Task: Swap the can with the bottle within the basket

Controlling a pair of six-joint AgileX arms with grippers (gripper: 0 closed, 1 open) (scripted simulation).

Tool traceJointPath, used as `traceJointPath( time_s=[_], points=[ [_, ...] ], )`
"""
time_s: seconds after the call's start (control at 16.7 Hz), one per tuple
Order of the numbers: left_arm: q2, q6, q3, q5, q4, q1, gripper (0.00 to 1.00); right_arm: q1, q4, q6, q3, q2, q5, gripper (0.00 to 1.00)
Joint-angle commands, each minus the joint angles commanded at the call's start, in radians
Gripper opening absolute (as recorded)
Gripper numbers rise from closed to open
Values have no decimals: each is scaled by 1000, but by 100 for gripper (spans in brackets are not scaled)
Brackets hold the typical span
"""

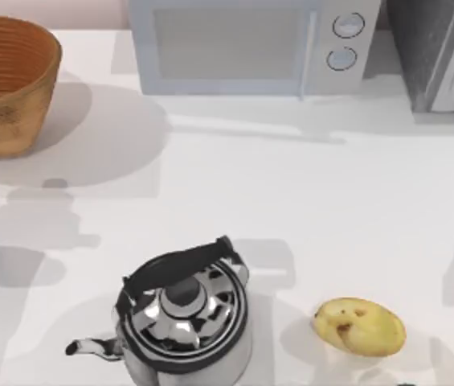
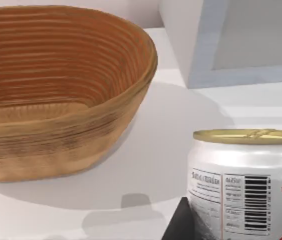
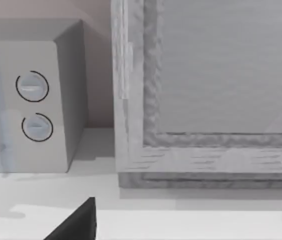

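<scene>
At the lower right of the left wrist view the upright can (image 2: 245, 182) sat close against the left gripper, whose grip could not be told, while the basket (image 2: 66, 100) lay ahead at upper left, empty, nearer this arm.

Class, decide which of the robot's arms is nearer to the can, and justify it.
Left. The left wrist view has the can close before it, beside the basket. The right wrist view faces the microwave, across the table from the basket.
</scene>
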Motion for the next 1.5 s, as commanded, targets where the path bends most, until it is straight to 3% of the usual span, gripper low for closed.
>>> traceJointPath(
  time_s=[0.3,0.54,1.08,1.5],
  points=[
    [-452,-10,-473,-76,293,29,0,0,0,0,0,0,0,100],
    [-641,-10,-663,-125,434,52,0,0,0,0,0,0,0,100],
    [-669,-8,-695,-134,458,54,0,0,0,0,0,0,0,100],
    [-387,-6,-563,-59,677,108,0,0,0,0,0,0,0,100]
  ],
)
